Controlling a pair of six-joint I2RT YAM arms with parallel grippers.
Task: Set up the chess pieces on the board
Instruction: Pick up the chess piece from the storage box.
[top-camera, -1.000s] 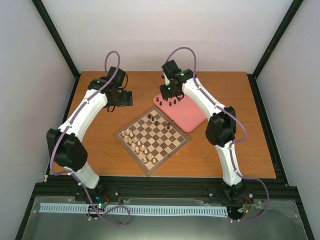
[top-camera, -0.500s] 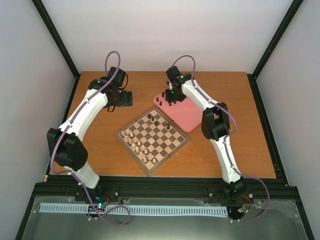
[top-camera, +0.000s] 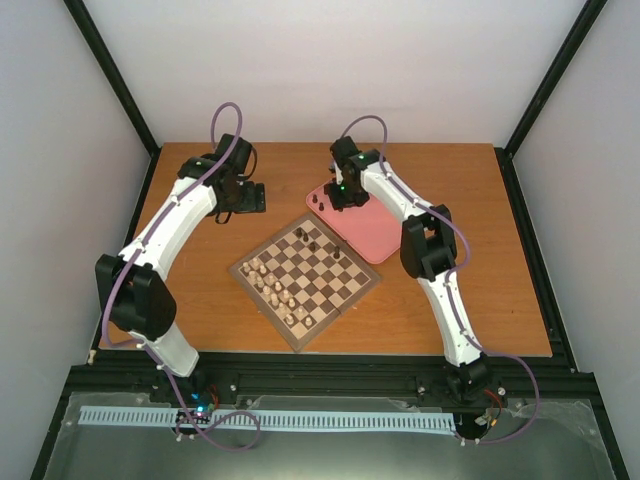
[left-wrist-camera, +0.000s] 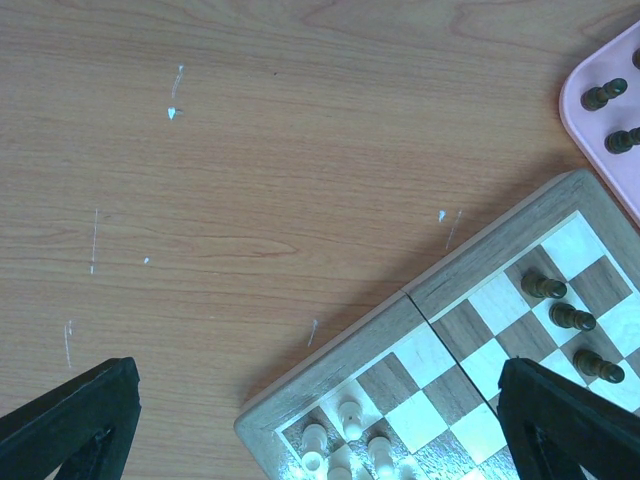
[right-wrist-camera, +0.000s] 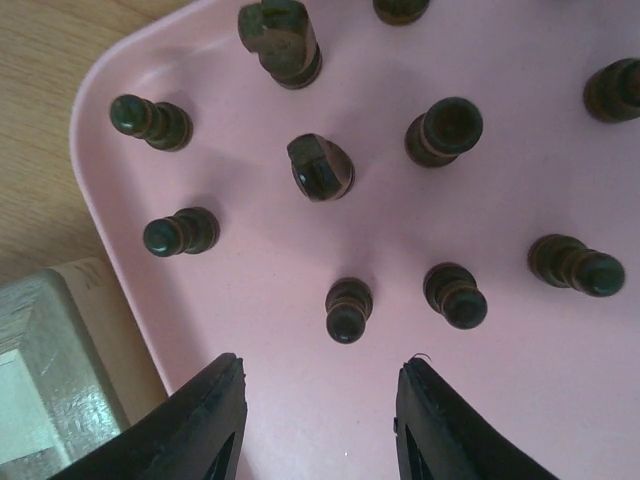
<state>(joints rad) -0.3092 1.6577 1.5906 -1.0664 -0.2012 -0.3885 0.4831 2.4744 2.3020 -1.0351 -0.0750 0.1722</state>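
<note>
The checkered board (top-camera: 306, 272) lies tilted mid-table. A few dark chess pieces (top-camera: 310, 236) stand at its far corner; they also show in the left wrist view (left-wrist-camera: 571, 319). Several more dark pieces (right-wrist-camera: 348, 309) stand on the pink tray (right-wrist-camera: 300, 400). My right gripper (right-wrist-camera: 320, 385) is open just above the tray, a dark pawn right ahead of its gap; from above it is at the tray's far-left end (top-camera: 343, 192). My left gripper (left-wrist-camera: 320, 400) is open and empty, hovering over the table by the board's left corner (left-wrist-camera: 330, 370); from above it is left of the board (top-camera: 240, 195).
Pale cream pieces (top-camera: 275, 287) fill the board's near-left side and show in the left wrist view (left-wrist-camera: 350, 420). The pink tray (top-camera: 372, 228) sits right of the board's far corner. Black frame posts edge the table.
My right gripper has moved lower over the tray's far-left end. The left arm has stayed put.
</note>
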